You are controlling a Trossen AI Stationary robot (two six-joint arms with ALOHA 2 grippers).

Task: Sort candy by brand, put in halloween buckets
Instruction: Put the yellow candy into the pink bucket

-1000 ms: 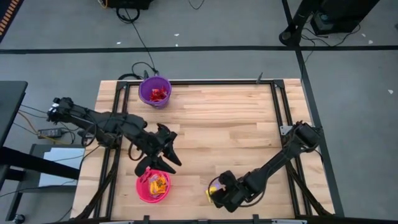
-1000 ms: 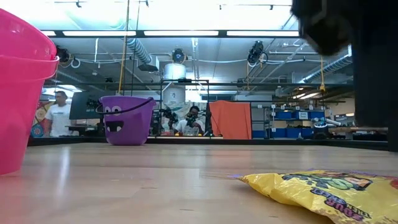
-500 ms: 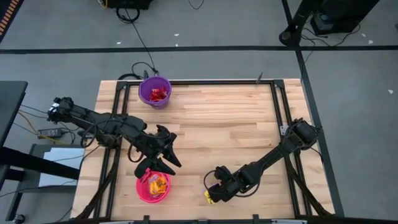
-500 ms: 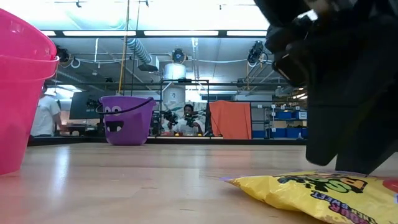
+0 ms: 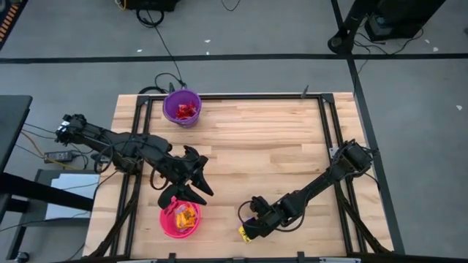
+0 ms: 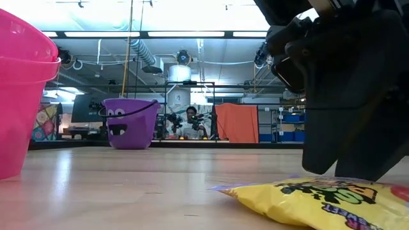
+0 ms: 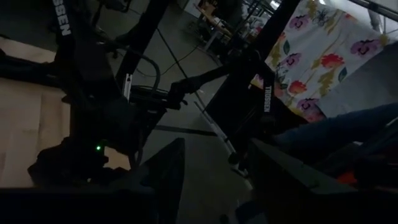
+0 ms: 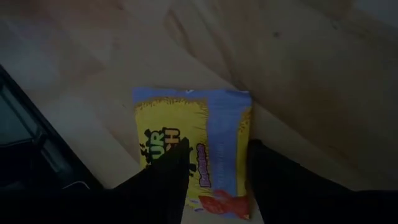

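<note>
I see one yellow candy packet [image 8: 193, 152] lying flat on the wooden surface [image 5: 256, 146] near its front edge, with my right hand [image 5: 248, 226] low over it, fingers spread to either side and not yet gripping; I judge that's the line-up for a pinch. The pink bucket [image 5: 180, 219] stands near the front left corner, already holding yellow packets. My left hand [image 5: 191, 183] hangs high above its rim, fingers parted and empty. The purple bucket [image 5: 182, 107] with red candy sits at the back edge.
</note>
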